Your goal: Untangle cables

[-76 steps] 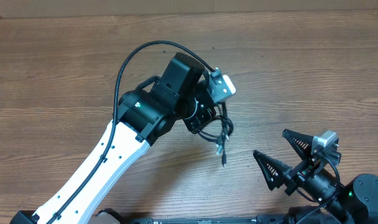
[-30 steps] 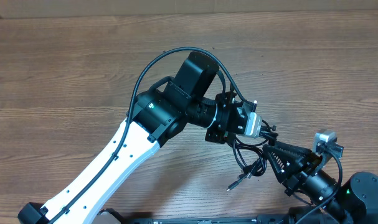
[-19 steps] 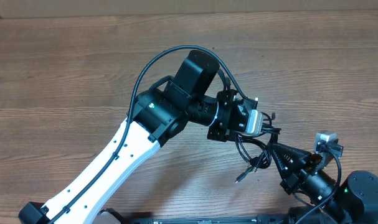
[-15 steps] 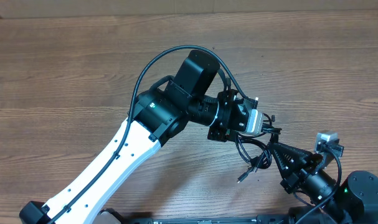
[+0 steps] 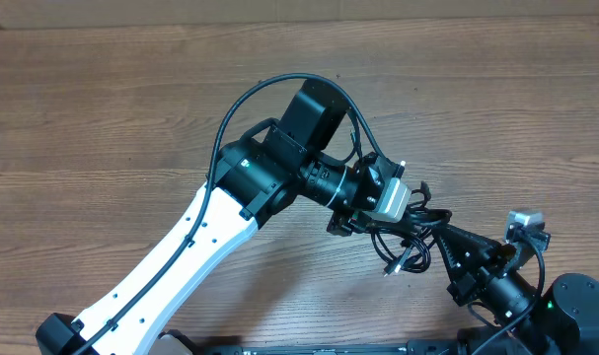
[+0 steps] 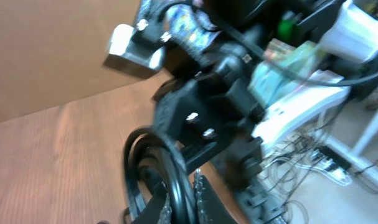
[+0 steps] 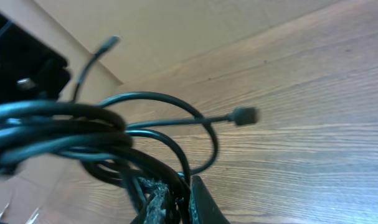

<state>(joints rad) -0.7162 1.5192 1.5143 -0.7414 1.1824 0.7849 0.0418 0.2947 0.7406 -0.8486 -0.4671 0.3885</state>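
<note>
Now left end effector (image 5: 414, 218), right end effector (image 5: 435, 240) each pinching tangled cables (image 5: 406, 258) over table (image 5: 102, 118).

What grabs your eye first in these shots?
A knot of black cables held above the wooden table, lower right in the overhead view. The left hand and right hand are both shut on it, tips close together. One plug end sticks out free in the right wrist view.

Even bright light, soft shadows, overhead view sharp, both wrist views blurred
</note>
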